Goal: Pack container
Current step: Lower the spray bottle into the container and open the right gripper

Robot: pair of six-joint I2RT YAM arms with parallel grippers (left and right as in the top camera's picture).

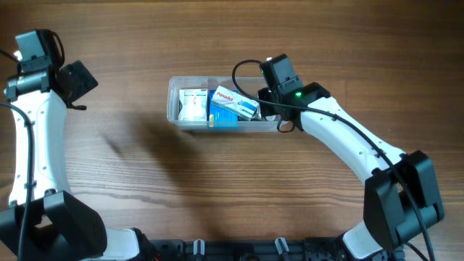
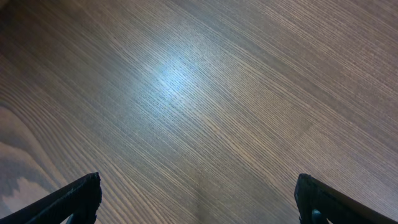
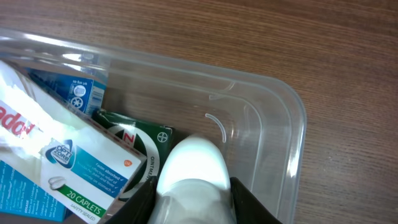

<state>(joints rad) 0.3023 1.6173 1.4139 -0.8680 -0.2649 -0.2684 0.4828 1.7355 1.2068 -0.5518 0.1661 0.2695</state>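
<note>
Surface: brown wooden table [image 1: 217, 188], grain running side to side in my overhead feed; nothing else lies on it near the arms.
Container: clear plastic container [image 1: 172, 105] sits a little above the middle of the table, long side left to right. On my right wrist feed I see its rounded far corner and rim [image 3: 292, 143].
Contents, left end: white box [image 1: 192, 105] lies flat against the left wall.
Contents, middle: white and blue Panadol box [image 1: 235, 104] rests tilted across the others, printed face up. Under its lower edge I see a blue box [image 1: 223, 119].
Contents, right end: green box [image 3: 146, 140] shows on the wrist feed, partly covered by the Panadol box [image 3: 68, 155].
Right claw: right claw [image 1: 270, 107] reaches into the container's right end. Up close [image 3: 193, 205], its two dark fingers [image 3: 140, 202] press either side of a white rounded top [image 3: 193, 165], so I read it as closed partway and gripping that piece. I cannot tell what lies below the top.
Left claw: left claw [image 1: 78, 87] hangs over the table's far left, well apart from the container. On its own feed [image 2: 199, 199] the jaws stand spread wide, holding nothing, with only bare wood [image 2: 186, 93] under them.
</note>
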